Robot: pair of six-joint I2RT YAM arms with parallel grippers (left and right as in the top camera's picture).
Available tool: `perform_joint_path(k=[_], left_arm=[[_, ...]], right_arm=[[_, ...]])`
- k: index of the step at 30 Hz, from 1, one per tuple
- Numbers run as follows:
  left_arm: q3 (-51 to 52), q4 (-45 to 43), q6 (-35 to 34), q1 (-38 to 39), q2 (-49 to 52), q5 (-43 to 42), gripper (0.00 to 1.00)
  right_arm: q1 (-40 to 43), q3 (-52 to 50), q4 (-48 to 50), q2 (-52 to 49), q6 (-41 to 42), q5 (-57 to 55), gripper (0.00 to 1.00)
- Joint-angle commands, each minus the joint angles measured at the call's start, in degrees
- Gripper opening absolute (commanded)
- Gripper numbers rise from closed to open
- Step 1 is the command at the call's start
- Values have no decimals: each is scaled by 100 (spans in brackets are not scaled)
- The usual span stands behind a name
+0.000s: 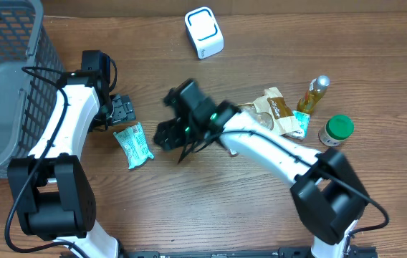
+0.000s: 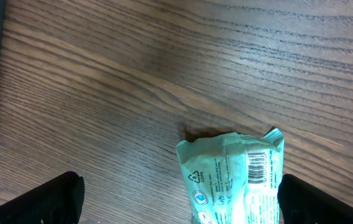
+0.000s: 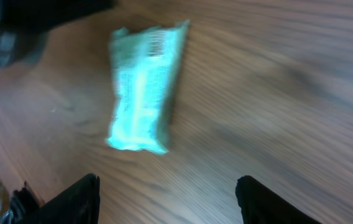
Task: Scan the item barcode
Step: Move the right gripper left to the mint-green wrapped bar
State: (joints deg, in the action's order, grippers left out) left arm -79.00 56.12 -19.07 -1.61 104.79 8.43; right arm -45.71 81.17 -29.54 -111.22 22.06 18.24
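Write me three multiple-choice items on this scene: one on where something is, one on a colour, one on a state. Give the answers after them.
1. Where is the green packet?
A. gripped in the air
B. lying flat on the table
C. propped upright on its end

2. What colour is the jar lid at the right?
A. green
B. red
C. white

3. How does the left end effector stand?
A. shut on the packet
B. shut on nothing
C. open, gripping nothing

Answers:
1. B: the overhead view shows it flat on the wood, with nothing gripping it.
2. A: the lid is plainly green from above.
3. C: the left wrist view shows its fingers wide apart, with the packet on the table beneath them.
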Motion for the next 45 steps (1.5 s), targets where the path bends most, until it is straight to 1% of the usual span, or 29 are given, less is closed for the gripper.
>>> perform_joint_path(k=[1, 3, 5, 10, 11, 13, 18, 19, 20, 21, 22, 26, 31, 35, 38, 39, 40, 41, 42, 43, 45], left_arm=[[11, 13, 87, 13, -160, 35, 99], [11, 15, 87, 13, -162, 35, 99], [11, 15, 87, 13, -160, 35, 100], [11, 13, 87, 13, -162, 35, 100], [11, 15, 87, 13, -160, 35, 100], [11, 15, 87, 13, -162, 35, 100], [11, 15, 87, 13, -162, 35, 100], [11, 15, 87, 13, -160, 35, 99], [11, 15, 87, 13, -160, 35, 99], [11, 15, 87, 13, -160, 35, 100], [11, 15, 87, 13, -162, 35, 100], [11, 13, 87, 13, -162, 35, 99], [11, 13, 87, 13, -162, 35, 100], [11, 15, 87, 13, -162, 35, 99], [11, 15, 87, 13, -162, 35, 99], [11, 15, 87, 13, -162, 35, 99], [11, 15, 87, 13, -160, 35, 100], [11, 15, 87, 13, -162, 35, 99], [11, 15, 87, 13, -160, 35, 99], [11, 15, 87, 13, -160, 35, 100], [11, 15, 87, 13, -162, 35, 100]], right_arm=[[-326, -334, 496, -105, 50, -643, 68], [-498, -474, 841, -192, 50, -1202, 70], [-616, -507, 1082, -337, 50, -1497, 71], [-717, -507, 1617, -774, 72, -1497, 71], [-717, -507, 1665, -848, 72, -1488, 68], [-717, -507, 1718, -949, 72, -1384, 61], [-717, -507, 1829, -990, 70, -931, 38], [-717, -507, 1847, -990, 70, -885, 30], [-717, -507, 1845, -990, 70, -866, 20], [-717, -507, 1834, -990, 70, -870, 6], [-717, -507, 1823, -988, 70, -868, 4], [-570, -448, 1596, -850, 68, -876, 4], [-92, -428, 977, -280, 37, -876, 4], [352, -428, 90, 37, -555, -874, 4], [625, -428, -407, 66, -986, -925, 4], [708, -428, -485, 63, -1019, -1010, 6], [791, -428, -525, 66, -1014, -1108, 22], [872, -428, -529, 63, -1010, -1130, 48], [942, -428, -522, 66, -942, -1106, 67], [1014, -428, -527, 63, -721, -1054, 75], [1115, -428, -621, 66, -162, -721, 78]])
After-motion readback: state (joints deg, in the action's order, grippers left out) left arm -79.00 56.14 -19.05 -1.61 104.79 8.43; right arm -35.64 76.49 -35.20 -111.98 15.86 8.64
